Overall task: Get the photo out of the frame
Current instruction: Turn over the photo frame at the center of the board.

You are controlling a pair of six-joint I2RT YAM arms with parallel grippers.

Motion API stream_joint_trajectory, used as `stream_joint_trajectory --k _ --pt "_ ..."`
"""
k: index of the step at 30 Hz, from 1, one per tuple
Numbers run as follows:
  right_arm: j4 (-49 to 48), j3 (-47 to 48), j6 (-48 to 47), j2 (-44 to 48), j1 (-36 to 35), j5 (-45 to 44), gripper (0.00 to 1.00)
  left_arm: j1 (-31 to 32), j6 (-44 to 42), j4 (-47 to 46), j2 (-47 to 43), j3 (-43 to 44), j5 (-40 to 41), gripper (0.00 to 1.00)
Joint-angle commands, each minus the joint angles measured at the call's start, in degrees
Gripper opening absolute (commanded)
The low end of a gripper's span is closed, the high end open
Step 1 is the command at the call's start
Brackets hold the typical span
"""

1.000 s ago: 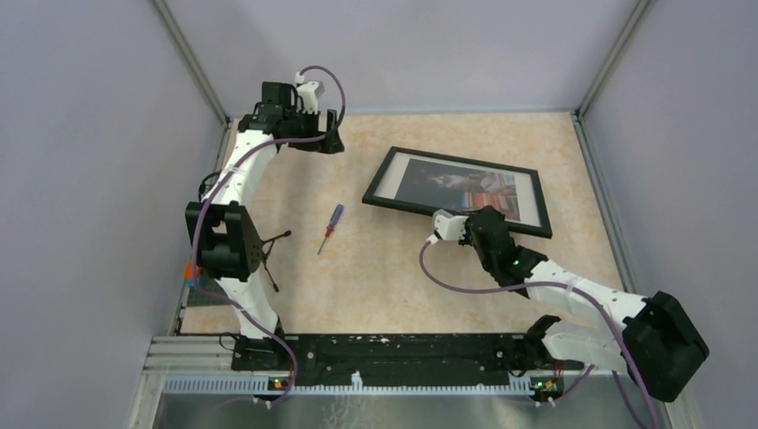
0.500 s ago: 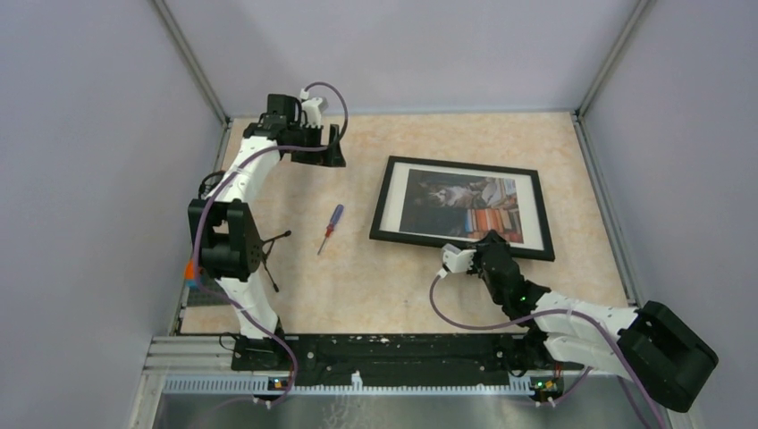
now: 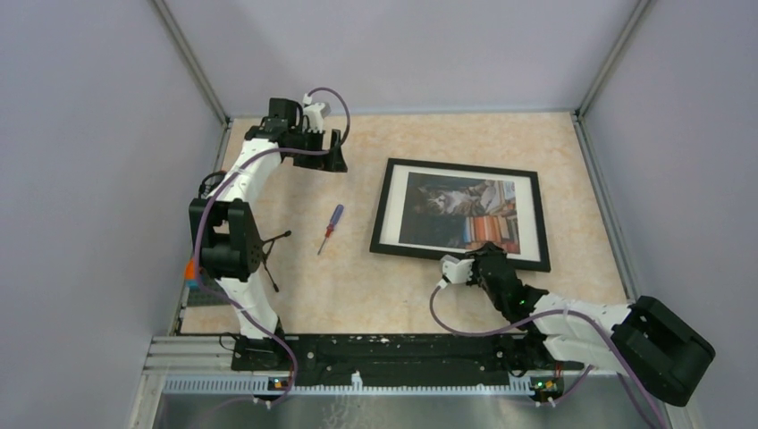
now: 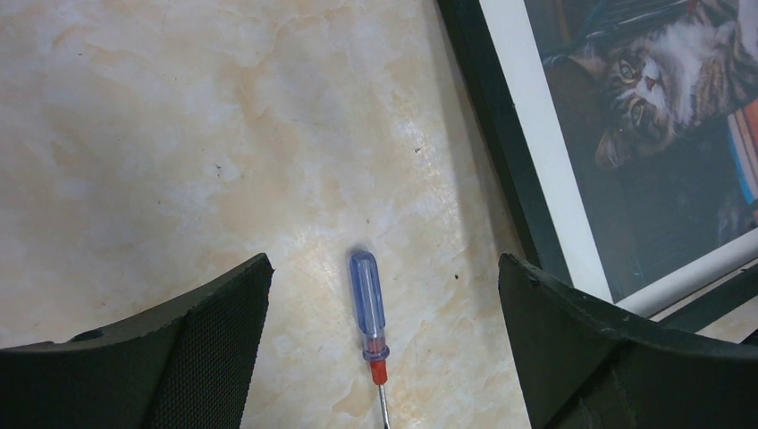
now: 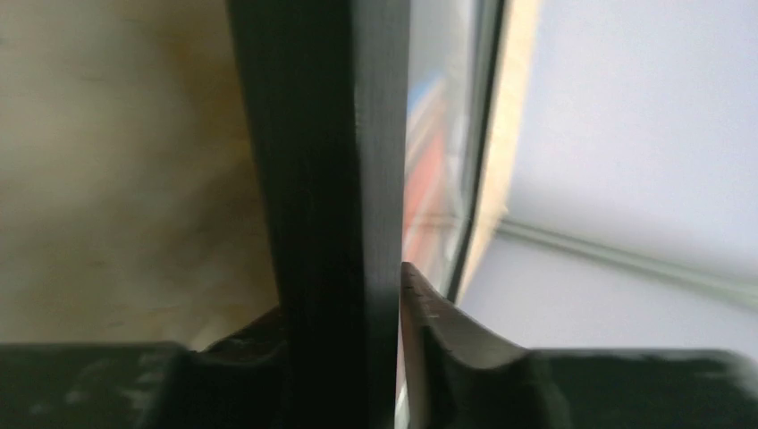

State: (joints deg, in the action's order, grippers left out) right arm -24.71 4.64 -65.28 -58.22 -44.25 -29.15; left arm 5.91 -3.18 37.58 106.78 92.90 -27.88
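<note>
Clamping the near rail of the frame point(image 3: 383, 206), the right gripper point(image 5: 340, 304) has its fingers only narrowly parted, the black bar filling the gap between them. The frame lies tilted on the right half of the table point(image 3: 357, 277), the cat photo point(image 3: 456, 210) face up inside it. The left gripper point(image 4: 383, 264) hangs spread wide and empty above the screwdriver point(image 4: 368, 304).
</note>
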Motion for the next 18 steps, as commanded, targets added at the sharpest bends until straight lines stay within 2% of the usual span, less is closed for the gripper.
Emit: stream_joint_trajectory --k 1,4,5,12,18 --pt "9.57 3.72 7.02 -1.60 -1.91 9.52 0.42 -0.28 -0.95 -1.00 -2.33 0.03 -1.40 0.99" --pt "17.97 7.21 9.70 -0.82 -2.43 13.79 0.69 -0.28 -1.03 -0.88 -2.26 0.07 -1.39 0.99" --pt "21.48 8.47 10.49 -0.51 -2.62 16.03 0.71 -0.29 -1.04 -0.73 -2.13 0.08 -1.53 0.99" --pt "44.68 17.64 12.77 2.92 -3.32 35.39 0.80 -0.29 -3.00 1.61 -1.89 0.24 -3.51 0.99" --pt "56.63 26.62 13.02 3.00 -3.74 44.55 0.81 -0.29 -4.91 1.80 -3.53 -1.79 -7.84 0.99"
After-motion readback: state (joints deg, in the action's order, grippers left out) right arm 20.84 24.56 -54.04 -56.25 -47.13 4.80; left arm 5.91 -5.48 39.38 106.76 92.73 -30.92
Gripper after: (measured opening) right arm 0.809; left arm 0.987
